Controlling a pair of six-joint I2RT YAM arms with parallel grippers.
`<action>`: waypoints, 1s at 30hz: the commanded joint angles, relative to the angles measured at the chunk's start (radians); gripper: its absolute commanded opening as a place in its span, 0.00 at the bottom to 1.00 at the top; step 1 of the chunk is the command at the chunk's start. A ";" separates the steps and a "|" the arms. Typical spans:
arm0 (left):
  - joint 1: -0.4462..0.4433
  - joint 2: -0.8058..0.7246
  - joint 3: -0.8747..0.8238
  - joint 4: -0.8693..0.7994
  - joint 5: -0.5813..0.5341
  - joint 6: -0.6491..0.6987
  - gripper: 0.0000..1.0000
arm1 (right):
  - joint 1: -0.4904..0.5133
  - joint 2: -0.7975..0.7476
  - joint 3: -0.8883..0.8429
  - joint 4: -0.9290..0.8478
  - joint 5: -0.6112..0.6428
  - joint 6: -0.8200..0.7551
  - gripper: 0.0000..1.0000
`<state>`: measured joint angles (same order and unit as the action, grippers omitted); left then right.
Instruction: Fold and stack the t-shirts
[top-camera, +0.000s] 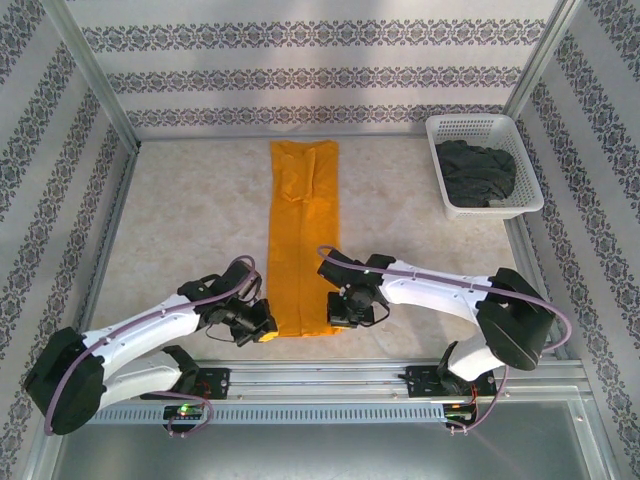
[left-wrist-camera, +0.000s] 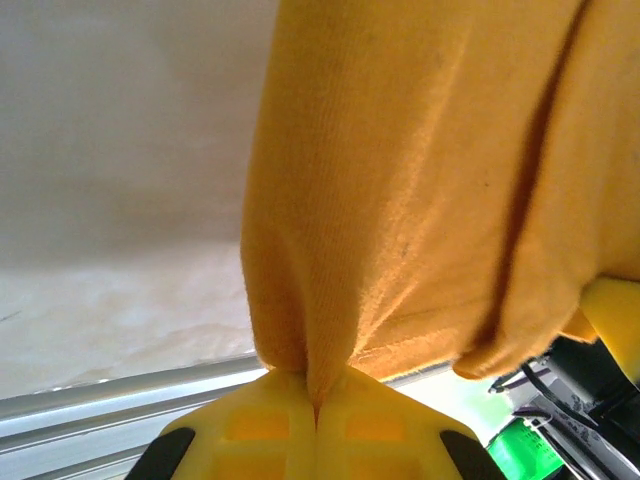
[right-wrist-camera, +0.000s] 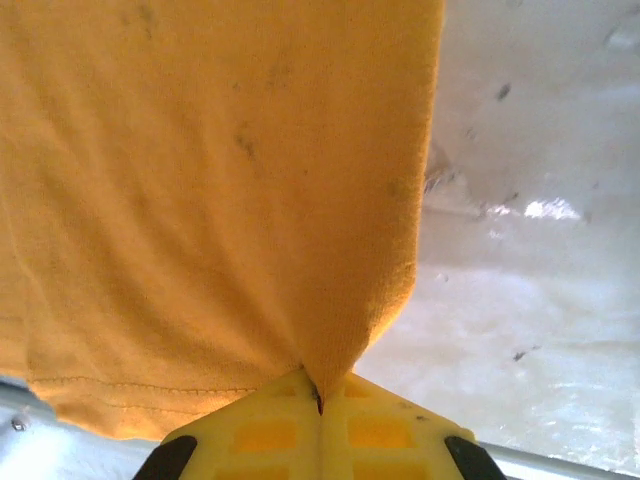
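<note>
While left end effector (top-camera: 262, 322) (left-wrist-camera: 316, 400) and right end effector (top-camera: 350, 310) (right-wrist-camera: 318, 395) clench its 6 o'clock hem, the folded orange-yellow cotton t-shirt (top-camera: 303, 230) (left-wrist-camera: 420, 180) (right-wrist-camera: 200, 180) lies mid-worktop (top-camera: 190, 210).
Crumpled charcoal grey t-shirt (top-camera: 477, 170): in white lattice basket (top-camera: 470, 122), 2 o'clock.

We stretch both arms low over the bench from its near edge: our left arm (top-camera: 150, 332) slants forward and to the right, our right arm (top-camera: 440, 288) doubles back to the left. Our left pincer (top-camera: 268, 324) and right pincer (top-camera: 337, 316) sit level, yellow fingers (left-wrist-camera: 255, 425) pressed together, each nipping a near corner of the orange-yellow t-shirt (top-camera: 303, 230).
</note>
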<state>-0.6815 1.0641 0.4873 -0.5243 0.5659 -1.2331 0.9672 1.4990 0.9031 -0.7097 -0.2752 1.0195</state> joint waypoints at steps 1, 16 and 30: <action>-0.016 -0.016 -0.035 0.051 0.005 -0.082 0.00 | 0.020 0.010 -0.048 -0.022 -0.064 0.018 0.00; 0.054 0.018 0.207 -0.017 -0.169 0.000 0.00 | -0.137 0.001 0.141 -0.130 -0.012 -0.032 0.00; 0.335 0.380 0.467 0.173 -0.090 0.162 0.00 | -0.398 0.338 0.583 -0.173 -0.012 -0.215 0.00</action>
<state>-0.3847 1.4002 0.9096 -0.4313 0.4553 -1.1381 0.5945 1.7924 1.4277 -0.8459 -0.3000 0.8562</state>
